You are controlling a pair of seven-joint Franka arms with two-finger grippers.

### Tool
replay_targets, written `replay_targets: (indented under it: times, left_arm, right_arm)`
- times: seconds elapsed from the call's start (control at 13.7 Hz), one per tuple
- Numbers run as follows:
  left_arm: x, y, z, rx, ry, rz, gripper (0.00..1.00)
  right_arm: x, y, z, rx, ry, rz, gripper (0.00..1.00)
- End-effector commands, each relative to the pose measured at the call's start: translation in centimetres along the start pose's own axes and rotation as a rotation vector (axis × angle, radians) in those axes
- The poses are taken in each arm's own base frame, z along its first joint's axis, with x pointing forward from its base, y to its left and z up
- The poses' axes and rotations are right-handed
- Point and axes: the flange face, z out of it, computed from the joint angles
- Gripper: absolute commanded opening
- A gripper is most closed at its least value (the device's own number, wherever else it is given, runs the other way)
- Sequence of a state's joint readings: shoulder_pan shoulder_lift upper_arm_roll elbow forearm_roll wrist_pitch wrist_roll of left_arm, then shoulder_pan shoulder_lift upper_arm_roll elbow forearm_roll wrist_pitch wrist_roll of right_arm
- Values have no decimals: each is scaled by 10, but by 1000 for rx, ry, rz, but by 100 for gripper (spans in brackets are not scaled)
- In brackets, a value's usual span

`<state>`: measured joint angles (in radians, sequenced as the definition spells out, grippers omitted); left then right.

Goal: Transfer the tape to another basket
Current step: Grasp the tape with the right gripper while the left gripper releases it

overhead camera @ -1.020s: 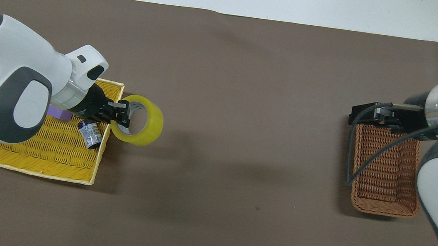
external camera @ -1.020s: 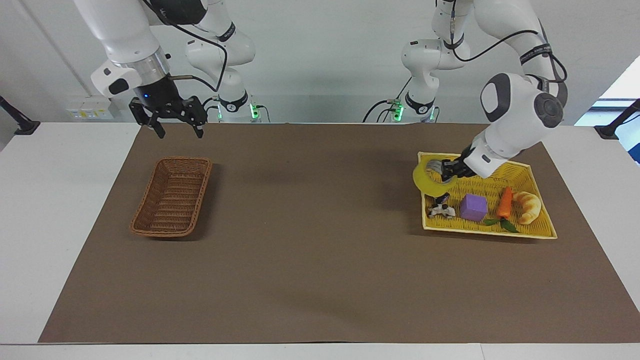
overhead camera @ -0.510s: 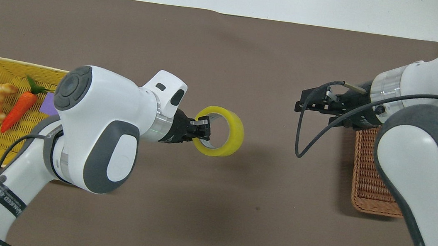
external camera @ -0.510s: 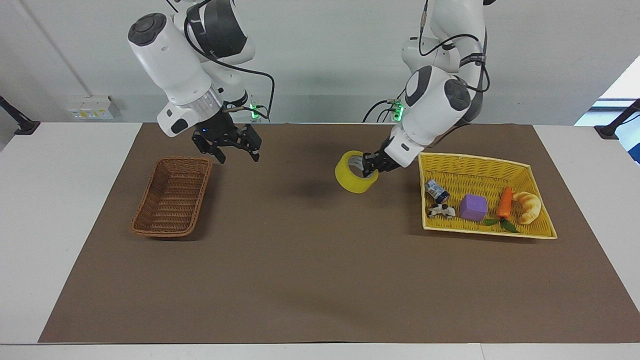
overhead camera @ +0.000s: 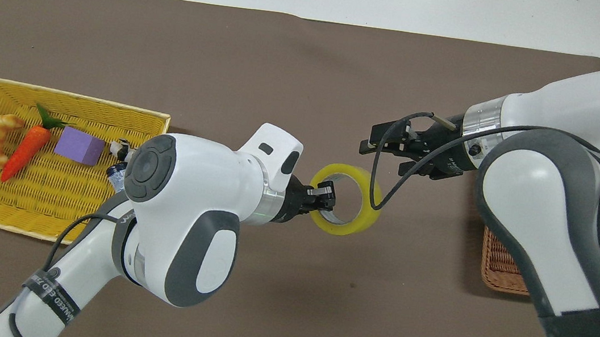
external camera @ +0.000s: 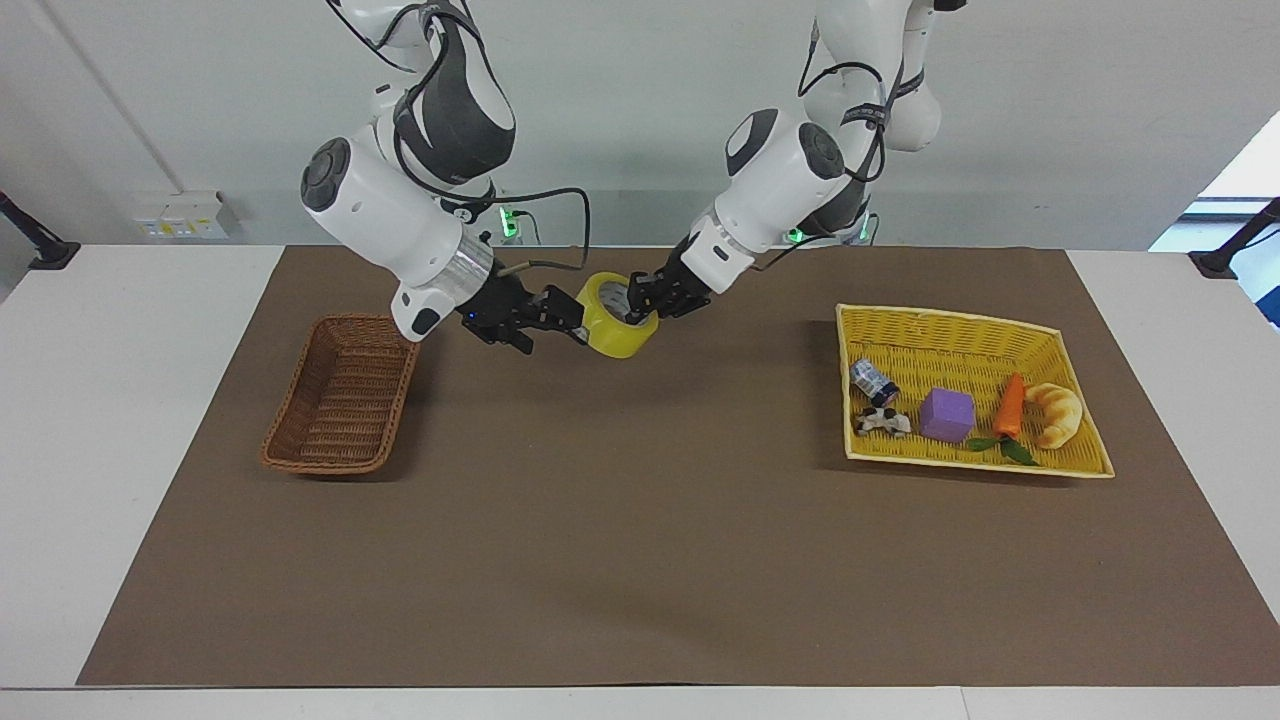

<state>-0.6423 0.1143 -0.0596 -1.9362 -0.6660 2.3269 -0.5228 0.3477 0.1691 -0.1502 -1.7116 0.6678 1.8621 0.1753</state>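
The tape (external camera: pixel 612 325) is a yellow roll held in the air over the brown mat, about midway along the table. My left gripper (external camera: pixel 645 300) is shut on its rim, one finger inside the core; the overhead view shows the same grip (overhead camera: pixel 328 198) on the tape (overhead camera: pixel 353 226). My right gripper (external camera: pixel 552 328) is open and close beside the tape toward the right arm's end, also seen in the overhead view (overhead camera: pixel 370 141); I cannot tell whether it touches the roll. The brown wicker basket (external camera: pixel 345 395) stands empty at the right arm's end, mostly hidden under the right arm in the overhead view (overhead camera: pixel 499 267).
The yellow woven basket (external camera: pixel 960 330) at the left arm's end holds a purple cube (external camera: pixel 947 414), a carrot (external camera: pixel 1008 405), a croissant (external camera: pixel 1055 412), a small bottle (external camera: pixel 870 380) and a small toy (external camera: pixel 882 422).
My left gripper carried the tape out of the yellow basket toward the middle of the table. My right gripper moved from over the brown basket toward the tape and now stands beside it.
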Motion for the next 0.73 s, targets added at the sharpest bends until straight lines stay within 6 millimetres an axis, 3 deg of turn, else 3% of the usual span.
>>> replay_targets:
  times: [0.0, 0.22, 0.66]
  left_arm:
    - [-2, 4, 2, -28, 17, -17, 0]
    - [4, 21, -5, -60, 42, -81, 0]
    - [8, 28, -6, -109, 102, -142, 0]
  right_arm:
    - [-12, 3, -3, 58, -11, -80, 100]
    - [-26, 21, 4, 76, -45, -165, 100]
    - [-41, 20, 10, 81, -73, -192, 100]
